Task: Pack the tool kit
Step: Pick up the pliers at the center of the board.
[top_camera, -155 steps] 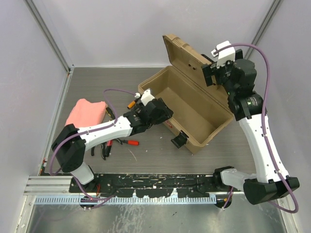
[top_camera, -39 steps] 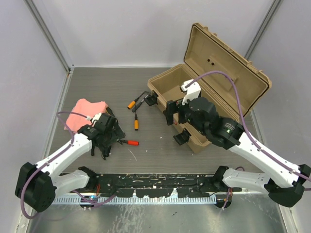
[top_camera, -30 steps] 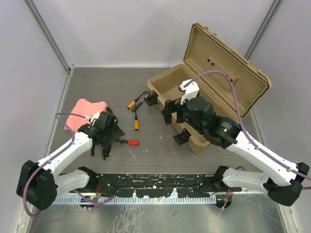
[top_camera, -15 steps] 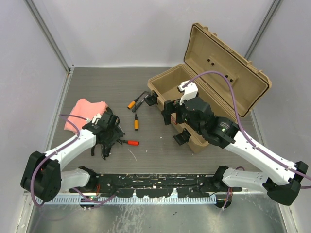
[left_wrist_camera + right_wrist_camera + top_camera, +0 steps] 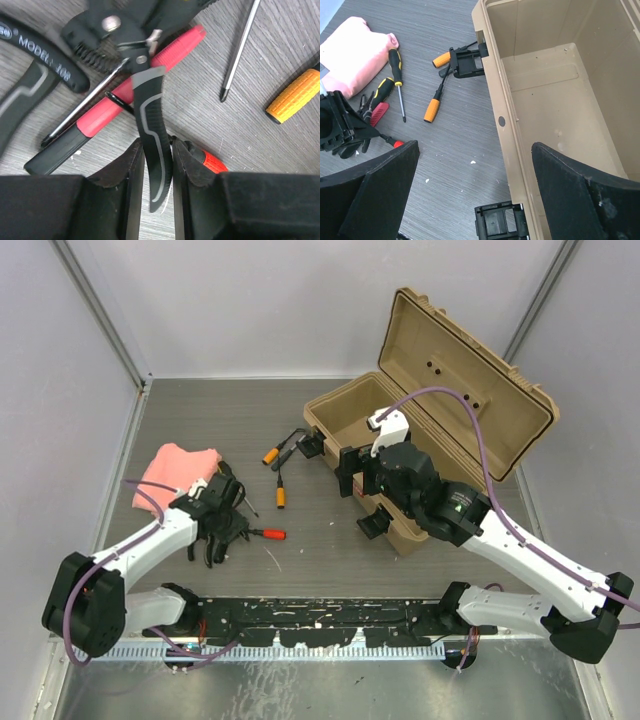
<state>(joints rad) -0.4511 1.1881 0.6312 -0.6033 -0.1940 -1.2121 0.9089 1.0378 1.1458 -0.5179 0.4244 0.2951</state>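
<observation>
Since five seconds back, your left arm has swung from the case [image 5: 430, 502] front to the counter's left edge, and the lid [image 5: 470, 375] is thrown fully back. Left gripper [image 5: 154, 167] is clamped on one black-grey handle of the pliers [image 5: 150, 120], which lie on the dark wood-grain table [image 5: 200, 410]. Right gripper [image 5: 475, 147] is spread wide above the case's front wall. The case sits toward the far right corner. Pale grey walls [image 5: 300, 300] stand all round. The pink cloth [image 5: 175, 470] lies just beside the left gripper.

Bright, even overhead light; soft shadows, slight close-range blur.
</observation>
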